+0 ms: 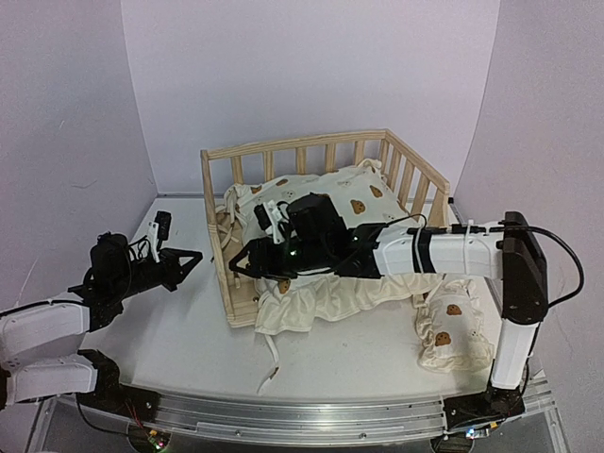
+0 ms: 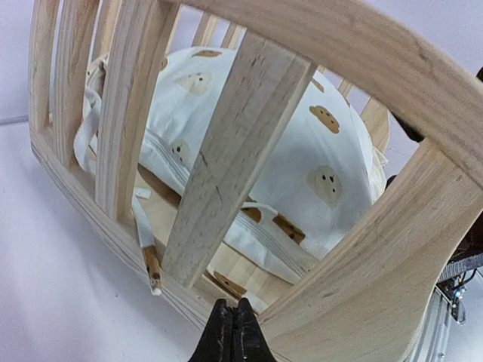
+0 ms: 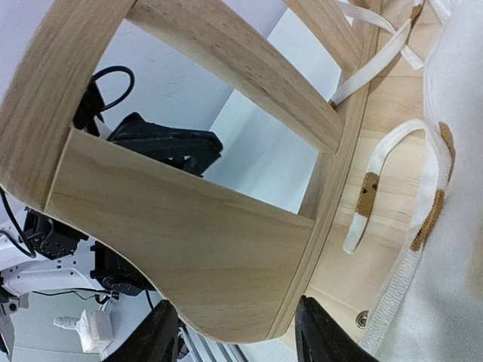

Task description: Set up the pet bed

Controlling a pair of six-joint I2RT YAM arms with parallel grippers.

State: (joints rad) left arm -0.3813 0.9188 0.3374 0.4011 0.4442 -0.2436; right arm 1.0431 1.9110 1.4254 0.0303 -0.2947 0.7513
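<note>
Near the left edge of the tabletop, find the left gripper clenched empty, aimed right at the end rail of the pet bed (just short of it). Farther in, see the right gripper spread just inside that end's near corner. Place the bed mid-tabletop, long axis left-right.

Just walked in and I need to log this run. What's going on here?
Two arms are setting up the pet bed. The bear-print cushion lies inside, its front edge spilling out; the matching pillow sits outside, by the right arm's base. The right gripper is open, just inside the bed's near-left end panel. The left gripper is shut, empty, just outside that rail.
</note>
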